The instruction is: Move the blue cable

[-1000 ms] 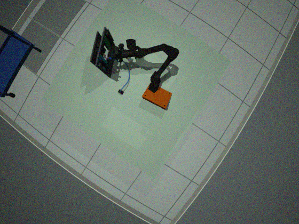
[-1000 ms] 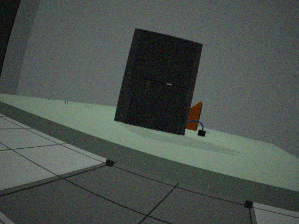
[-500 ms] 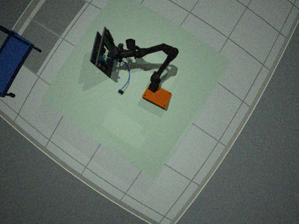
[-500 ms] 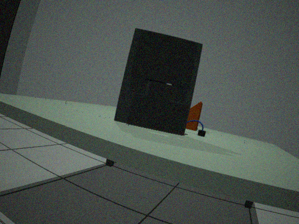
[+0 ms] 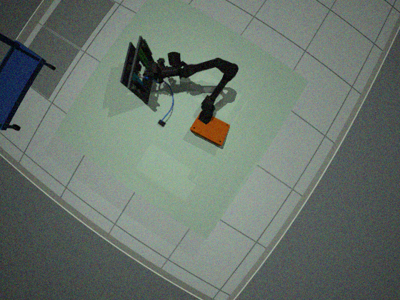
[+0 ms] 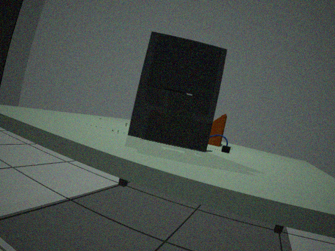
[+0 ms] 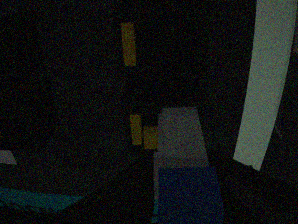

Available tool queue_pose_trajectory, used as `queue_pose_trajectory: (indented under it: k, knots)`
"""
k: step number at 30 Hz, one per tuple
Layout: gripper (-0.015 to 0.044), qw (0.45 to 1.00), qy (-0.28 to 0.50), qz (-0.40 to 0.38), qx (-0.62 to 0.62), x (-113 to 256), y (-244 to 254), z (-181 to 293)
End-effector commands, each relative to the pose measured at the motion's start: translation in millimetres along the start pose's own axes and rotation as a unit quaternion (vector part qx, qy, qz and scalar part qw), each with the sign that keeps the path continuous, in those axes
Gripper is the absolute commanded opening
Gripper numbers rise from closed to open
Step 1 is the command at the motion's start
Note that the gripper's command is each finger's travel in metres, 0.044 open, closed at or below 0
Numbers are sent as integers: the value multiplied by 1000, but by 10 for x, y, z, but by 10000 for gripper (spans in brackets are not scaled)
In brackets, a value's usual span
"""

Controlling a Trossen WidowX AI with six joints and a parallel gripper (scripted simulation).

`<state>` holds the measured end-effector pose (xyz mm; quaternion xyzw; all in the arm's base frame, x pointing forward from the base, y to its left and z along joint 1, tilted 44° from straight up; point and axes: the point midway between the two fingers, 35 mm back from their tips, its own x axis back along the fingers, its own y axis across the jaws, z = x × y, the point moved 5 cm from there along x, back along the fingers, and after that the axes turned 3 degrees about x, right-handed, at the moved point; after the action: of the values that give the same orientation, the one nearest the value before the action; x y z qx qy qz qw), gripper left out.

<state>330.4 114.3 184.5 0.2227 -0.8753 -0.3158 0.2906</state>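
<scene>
The worktop point(image 5: 178, 207) point(image 6: 269, 182) is pale green. The arm point(image 5: 218, 64) stands on an orange plate point(image 5: 213, 131) point(image 6: 221, 128), in from the edges of the worktop. It reaches over to the dark rack point(image 5: 144, 86) point(image 6: 176, 92), which stands nearer one edge. The gripper point(image 5: 151, 73) is at the open front of the rack, pinched on the plug point(image 7: 182, 135). The plug looks pale, with a blue part point(image 7: 190, 195) behind it. I cannot tell if it is in a port, or which one. A blue cable point(image 5: 173, 101) point(image 6: 219, 135) bends from near the gripper to a small black block point(image 5: 161, 123) point(image 6: 226, 149) by the worktop's middle. Up close there are yellow bits point(image 7: 128, 44) and a teal strip point(image 7: 37, 197). It is dark and grainy, and I can't read any words or brand names. A blue cart point(image 5: 19, 76) is past the worktop's edge.
</scene>
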Motion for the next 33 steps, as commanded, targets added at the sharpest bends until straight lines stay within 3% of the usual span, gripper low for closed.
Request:
queue_pose_trajectory:
  k: [1,33]
  knots:
    - [0,1000,0,-2,-1,-16,6,-7]
    - [0,1000,0,-3,-1,-74,3,-28]
